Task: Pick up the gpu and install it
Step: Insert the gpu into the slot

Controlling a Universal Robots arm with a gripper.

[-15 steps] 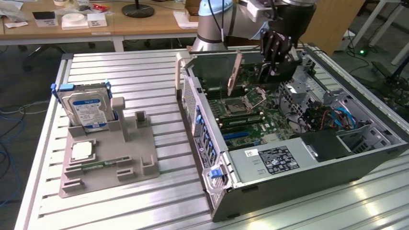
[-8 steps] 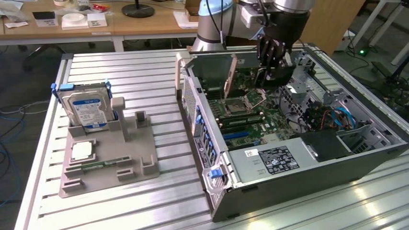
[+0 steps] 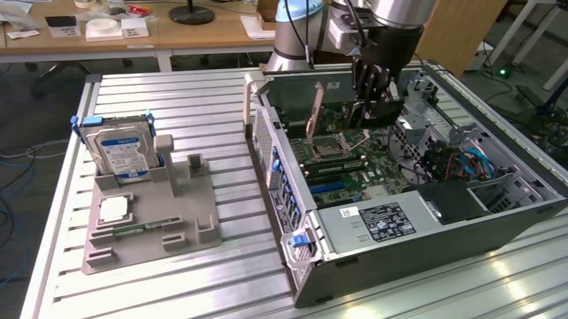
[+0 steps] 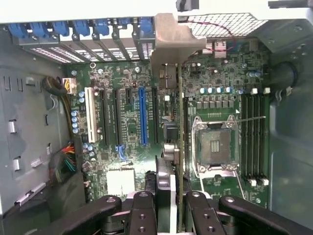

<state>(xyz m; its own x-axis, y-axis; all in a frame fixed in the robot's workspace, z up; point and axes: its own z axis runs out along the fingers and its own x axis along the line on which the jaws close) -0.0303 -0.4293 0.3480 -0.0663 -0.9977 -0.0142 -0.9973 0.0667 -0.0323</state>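
Gpu (image 4: pixel 180 147) is standing on edge between the gripper (image 4: pixel 172 203) fingers, pinched along its upper edge over the motherboard (image 4: pixel 127 117), just at 3 o'clock of the blue slot (image 4: pixel 142 115). Judging by its look, it is handling light, stiff and fragile; edge-holding is sparing its components.

Bright overhead light, glare on table (image 3: pixel 177 100)
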